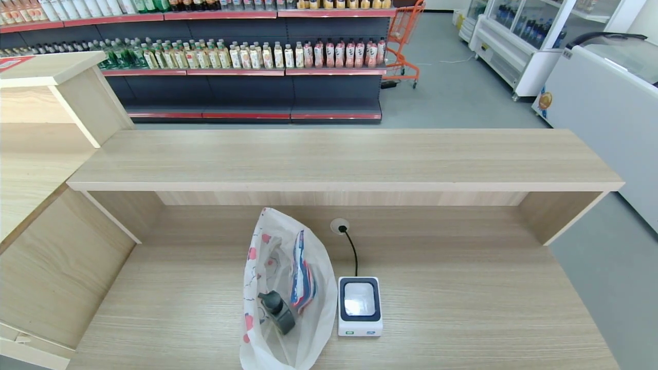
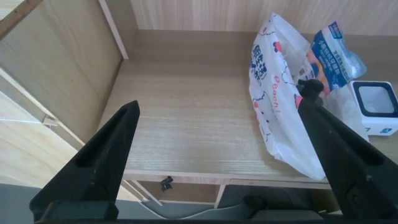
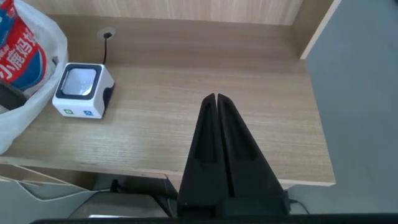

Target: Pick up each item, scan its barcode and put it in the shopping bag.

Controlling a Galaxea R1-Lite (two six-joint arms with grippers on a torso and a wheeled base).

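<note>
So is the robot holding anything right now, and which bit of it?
Nothing is held. The left gripper has jaws wide open and empty; the right gripper has jaws shut with nothing between.

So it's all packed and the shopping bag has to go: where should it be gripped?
Pinch the upper rim of the shopping bag from above, on the side away from the scanner: its mouth gapes upward, and the packet stands against the scanner-side wall.
</note>
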